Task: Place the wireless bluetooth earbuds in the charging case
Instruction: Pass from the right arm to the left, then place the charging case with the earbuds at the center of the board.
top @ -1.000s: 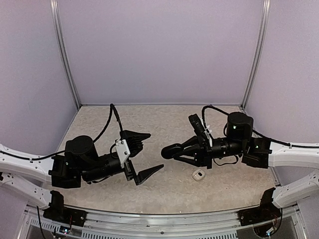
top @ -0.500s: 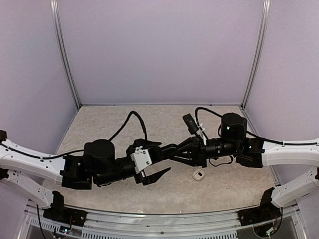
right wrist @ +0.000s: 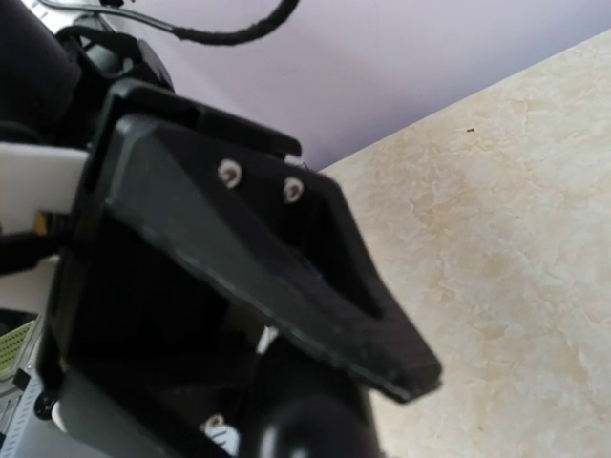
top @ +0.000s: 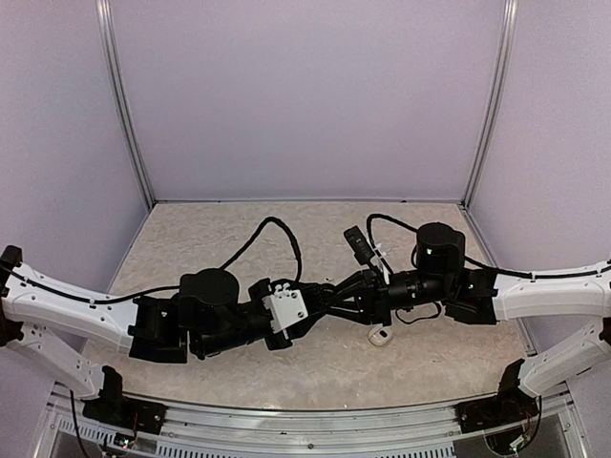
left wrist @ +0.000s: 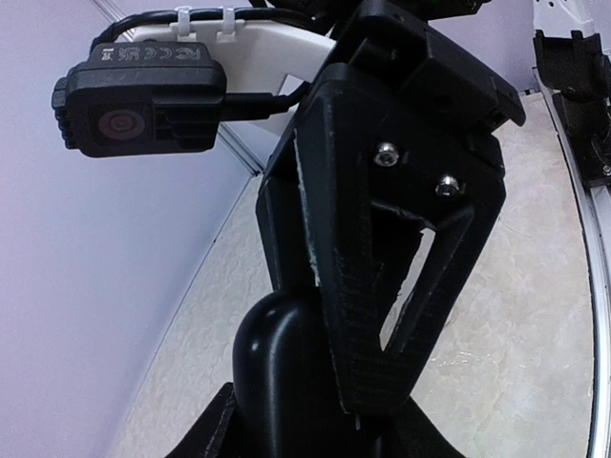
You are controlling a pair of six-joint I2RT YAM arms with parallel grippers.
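Observation:
Both arms meet above the middle of the table. My right gripper (top: 334, 294) is shut on the charging case (top: 318, 299), a black oval pod held in the air. My left gripper (top: 307, 303) has come in from the left and its jaws sit against the case's sides. In the left wrist view the case's rounded end (left wrist: 277, 372) rises between my own fingers, with a right fingertip (left wrist: 382, 286) laid over it. In the right wrist view a left finger (right wrist: 286, 277) crosses the frame above the case (right wrist: 315, 429). The earbuds are out of view.
A small white object with a dark centre (top: 379, 334) lies on the beige tabletop (top: 239, 239) just below the right gripper. Purple walls enclose the table on three sides. Cables loop over both wrists.
My left arm has swung right to the case, and its jaws have gone from wide open to closed in round it. The right arm has shifted a little left, still holding the case.

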